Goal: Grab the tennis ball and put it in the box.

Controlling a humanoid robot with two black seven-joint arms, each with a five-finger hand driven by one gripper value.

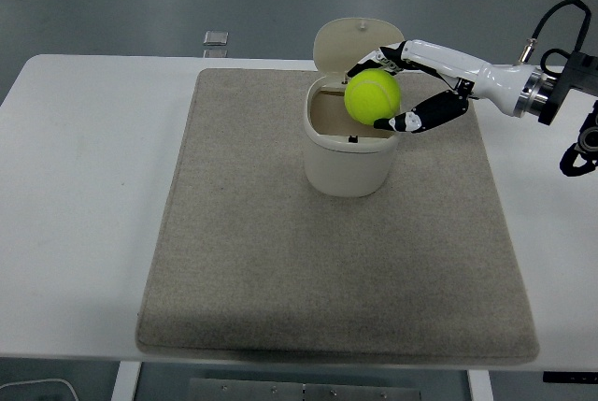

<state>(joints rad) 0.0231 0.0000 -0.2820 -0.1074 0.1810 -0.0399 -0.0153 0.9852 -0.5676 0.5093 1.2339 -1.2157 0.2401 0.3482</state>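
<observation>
A yellow-green tennis ball (pixel 372 95) hangs over the open mouth of a cream box (pixel 349 160), toward its right rim. My right hand (pixel 381 89) is shut on the ball, fingers over its top and thumb under its right side. The box stands upright on a grey mat (pixel 332 261), its hinged lid (pixel 348 44) tipped back open behind it. The arm reaches in from the right edge. The left arm does not show.
A small metal object (pixel 216 39) lies at the table's far edge, left of the box. The white table (pixel 84 186) extends on both sides of the mat. A black cable loops at the right edge near the wrist.
</observation>
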